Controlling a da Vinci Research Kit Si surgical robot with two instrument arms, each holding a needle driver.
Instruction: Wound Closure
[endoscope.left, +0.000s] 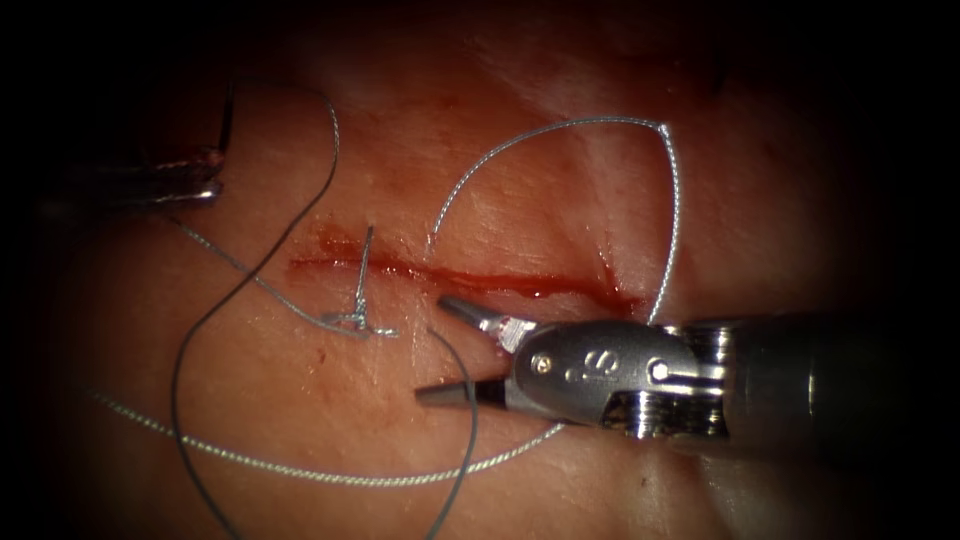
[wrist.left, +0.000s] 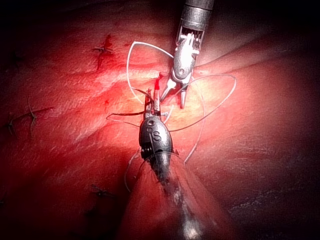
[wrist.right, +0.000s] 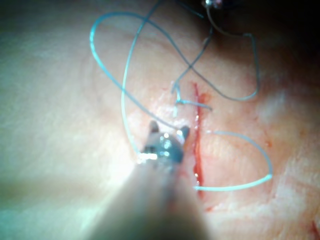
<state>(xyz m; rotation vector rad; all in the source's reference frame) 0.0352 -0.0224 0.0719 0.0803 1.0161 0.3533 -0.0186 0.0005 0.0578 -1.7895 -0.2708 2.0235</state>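
A: Right arm's silver needle driver, jaws wide, holding nothing. One tip sits at the lower lip of the thin red cut in the pale pork tissue; the other points toward 9 o'clock, lower down.

B: And the dark curved needle?

A: Far off at 10 o'clock from those jaws, in the left arm's dark tool, whose jaws are closed on it near one end. It stands steeply, clear of the tissue. Right arm is the nearer one, plainly.

B: Thread?

A: The knotted grey stitch lies just at 9 o'clock of the open jaws, crossing the cut. The pale braided thread loops at 1 o'clock.

B: Anything unclear?

A: Needle's tip runs into shadow; I can't tell which end is held.
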